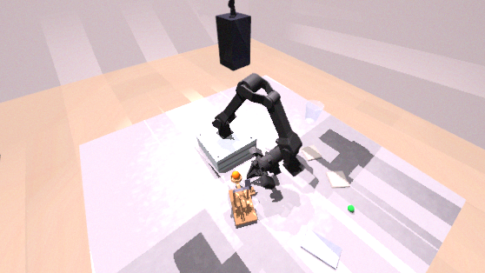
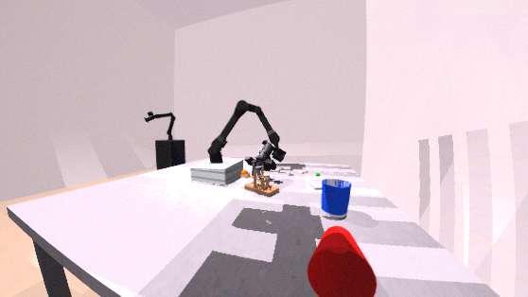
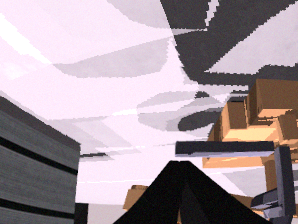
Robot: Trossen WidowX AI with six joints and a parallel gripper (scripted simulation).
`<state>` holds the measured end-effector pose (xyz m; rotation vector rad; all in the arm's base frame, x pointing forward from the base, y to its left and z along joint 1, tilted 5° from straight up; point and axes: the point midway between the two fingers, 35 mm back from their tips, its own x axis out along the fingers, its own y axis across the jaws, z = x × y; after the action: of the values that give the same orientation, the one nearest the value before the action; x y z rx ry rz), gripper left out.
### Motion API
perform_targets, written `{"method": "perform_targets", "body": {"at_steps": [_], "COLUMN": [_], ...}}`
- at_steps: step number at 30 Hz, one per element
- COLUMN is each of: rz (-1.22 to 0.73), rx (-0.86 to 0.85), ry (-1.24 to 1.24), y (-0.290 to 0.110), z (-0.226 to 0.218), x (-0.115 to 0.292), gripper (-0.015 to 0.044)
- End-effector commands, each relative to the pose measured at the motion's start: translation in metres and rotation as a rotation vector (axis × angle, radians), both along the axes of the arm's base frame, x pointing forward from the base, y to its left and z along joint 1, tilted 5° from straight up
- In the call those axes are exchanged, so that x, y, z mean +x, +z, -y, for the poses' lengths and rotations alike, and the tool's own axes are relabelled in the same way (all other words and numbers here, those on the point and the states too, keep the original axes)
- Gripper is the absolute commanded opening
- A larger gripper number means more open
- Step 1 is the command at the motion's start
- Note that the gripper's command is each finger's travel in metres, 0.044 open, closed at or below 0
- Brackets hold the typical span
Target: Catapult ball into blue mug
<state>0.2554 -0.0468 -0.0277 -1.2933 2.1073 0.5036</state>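
Observation:
The wooden catapult (image 1: 243, 209) (image 2: 261, 184) stands on the white table in front of the arm's grey base slab (image 1: 226, 149) (image 2: 215, 172). An orange ball (image 1: 235, 176) (image 2: 244, 173) sits in the catapult's cup at the end nearest the slab. My gripper (image 1: 249, 175) (image 2: 258, 164) (image 3: 178, 169) is shut and empty, low over the catapult's ball end, just to the right of the ball. In the wrist view the catapult's wooden frame (image 3: 256, 119) shows on the right and the ball is hidden. The blue mug (image 2: 336, 197) stands upright further along the table, in the exterior view only.
A red cup (image 2: 342, 266) lies on its side in front of the mug in the exterior view. A small green ball (image 1: 350, 209) (image 2: 317, 174) lies on the table. A clear cup (image 1: 314, 110) and flat white pieces (image 1: 322, 249) (image 1: 338, 179) lie around. A black box (image 1: 234, 39) (image 2: 169, 152) stands off the table.

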Motion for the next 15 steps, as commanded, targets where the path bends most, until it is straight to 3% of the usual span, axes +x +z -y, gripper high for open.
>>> {"method": "perform_targets", "body": {"at_steps": [1, 10, 15], "rz": [-0.006, -0.006, 0.001], "rx": [-0.002, -0.003, 0.002], "ry": [0.004, 0.004, 0.004], "y": [-0.008, -0.029, 0.021], "z": [0.001, 0.002, -0.025], "x": [-0.002, -0.004, 0.018], "gripper": [0.0000, 0.0000, 0.0000]}}
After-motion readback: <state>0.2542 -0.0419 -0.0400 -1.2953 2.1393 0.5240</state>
